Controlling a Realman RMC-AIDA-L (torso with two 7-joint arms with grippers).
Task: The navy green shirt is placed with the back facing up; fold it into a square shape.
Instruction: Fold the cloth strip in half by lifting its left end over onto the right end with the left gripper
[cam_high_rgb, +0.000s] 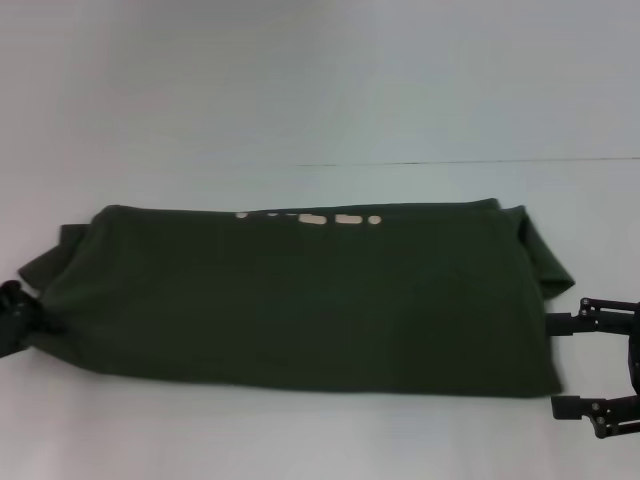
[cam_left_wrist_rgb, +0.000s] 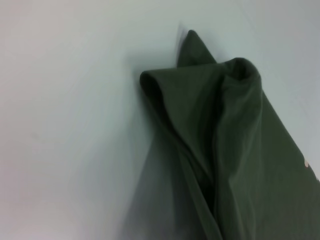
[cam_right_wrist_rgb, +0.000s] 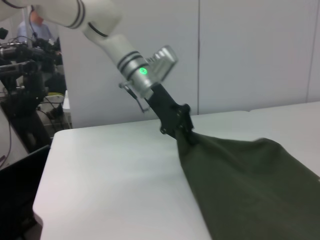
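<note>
Shirt (cam_high_rgb: 300, 300) (folded lengthwise) pinched at one end by left gripper (cam_right_wrist_rgb: 181, 129); right gripper (cam_high_rgb: 566, 365) spread, beside it.

Left hand (cam_right_wrist_rgb: 181, 131) pinches one end of the navy green shirt (cam_right_wrist_rgb: 250, 185), lifting it off the white table (cam_right_wrist_rgb: 115, 185)

You have a plain white table (cam_high_rgb: 320, 430) filling the head view from edge to edge, with a thin seam line running across its upper right. Lying directly on it, across the middle of the frame, is the navy green shirt (cam_high_rgb: 300, 300), folded into a wide band. Cream lettering (cam_high_rgb: 315, 218) peeks out along the band's upper edge, just above centre.
</note>
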